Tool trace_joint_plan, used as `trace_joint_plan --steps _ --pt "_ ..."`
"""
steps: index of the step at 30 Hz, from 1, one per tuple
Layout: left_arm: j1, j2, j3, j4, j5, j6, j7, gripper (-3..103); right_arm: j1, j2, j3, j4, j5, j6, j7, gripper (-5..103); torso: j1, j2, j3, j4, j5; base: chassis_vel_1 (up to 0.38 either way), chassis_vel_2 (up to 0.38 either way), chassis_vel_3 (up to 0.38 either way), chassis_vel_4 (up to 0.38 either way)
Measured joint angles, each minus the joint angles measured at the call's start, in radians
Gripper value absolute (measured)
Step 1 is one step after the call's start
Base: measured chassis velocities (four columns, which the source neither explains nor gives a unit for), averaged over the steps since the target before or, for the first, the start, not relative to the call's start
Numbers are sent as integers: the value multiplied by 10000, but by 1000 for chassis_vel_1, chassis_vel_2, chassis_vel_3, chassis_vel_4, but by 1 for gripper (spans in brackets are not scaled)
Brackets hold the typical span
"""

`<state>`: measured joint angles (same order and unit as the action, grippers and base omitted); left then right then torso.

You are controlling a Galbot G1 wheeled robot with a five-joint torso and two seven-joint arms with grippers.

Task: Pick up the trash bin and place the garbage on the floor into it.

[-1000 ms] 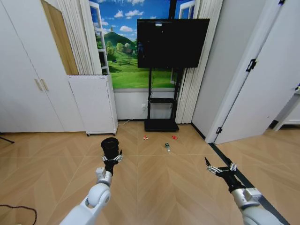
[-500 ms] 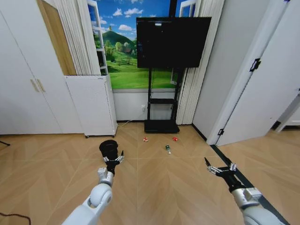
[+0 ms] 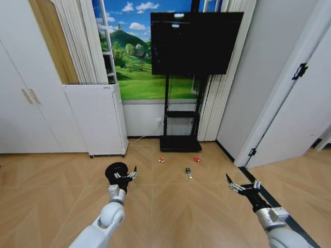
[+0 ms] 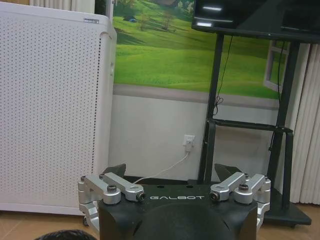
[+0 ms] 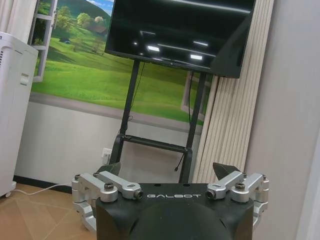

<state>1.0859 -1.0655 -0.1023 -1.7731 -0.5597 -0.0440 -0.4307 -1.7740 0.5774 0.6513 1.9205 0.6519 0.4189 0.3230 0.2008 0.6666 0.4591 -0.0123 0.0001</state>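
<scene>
I had the left pincer point(image 3: 125, 175) reached out level, well above the floor point(image 3: 176, 206), overlapping the trash bin point(image 3: 115, 170) only in the head view. Its fingers stood apart in the left wrist view, with nothing between them. The bin stood upright on the parquet, in front of the white air purifier point(image 3: 95, 119) and left of the TV stand point(image 3: 180, 142). In my judgement the step in hand was driving forward with both arms held still. To take hold of the bin well I would bring one finger inside the rim and one outside, close on the wall rather than the loose bag liner, then lift straight so it did not tip.

The right pincer point(image 3: 243, 187) hung forward at the right, also spread wide and empty.

The garbage lay farther on, near the foot of the TV stand: a red-and-white wrapper point(image 3: 161, 160), a small red bit point(image 3: 196, 159) and a green bottle point(image 3: 188, 170) closest to me. All three sat well apart from both pincers, between them as seen from the head.
</scene>
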Motion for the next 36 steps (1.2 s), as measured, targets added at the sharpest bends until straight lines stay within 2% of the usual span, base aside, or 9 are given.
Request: trace_joint_plan --steps 17,25,28,30,35,36 --pt "2 -20 8 3 18 -62 3 97 -112 209 53 108 -77 34 29 100 0 0 1 -2 0 -208 219 221 -219" --pt "16 -44 8 0 18 -80 4 97 -118 234 56 109 -106 41 32 100 -4 1 0 2 0 -109 194 117 -194" --pt "22 -48 8 0 18 -85 6 100 -120 241 55 109 -107 41 35 100 -5 2 -2 -2 -3 -117 200 99 -198" --pt "27 -52 8 3 18 -92 12 93 -125 254 55 108 -110 45 35 100 -4 2 -1 -2 -1 -105 190 103 -205" --pt "26 -69 7 18 20 -113 18 98 -136 285 55 85 -114 71 35 100 -4 1 -1 -1 1 -108 192 113 -195" --pt "26 -75 7 21 23 -115 21 97 -145 300 55 84 -117 73 29 100 -3 1 -1 0 2 -92 227 121 -188"
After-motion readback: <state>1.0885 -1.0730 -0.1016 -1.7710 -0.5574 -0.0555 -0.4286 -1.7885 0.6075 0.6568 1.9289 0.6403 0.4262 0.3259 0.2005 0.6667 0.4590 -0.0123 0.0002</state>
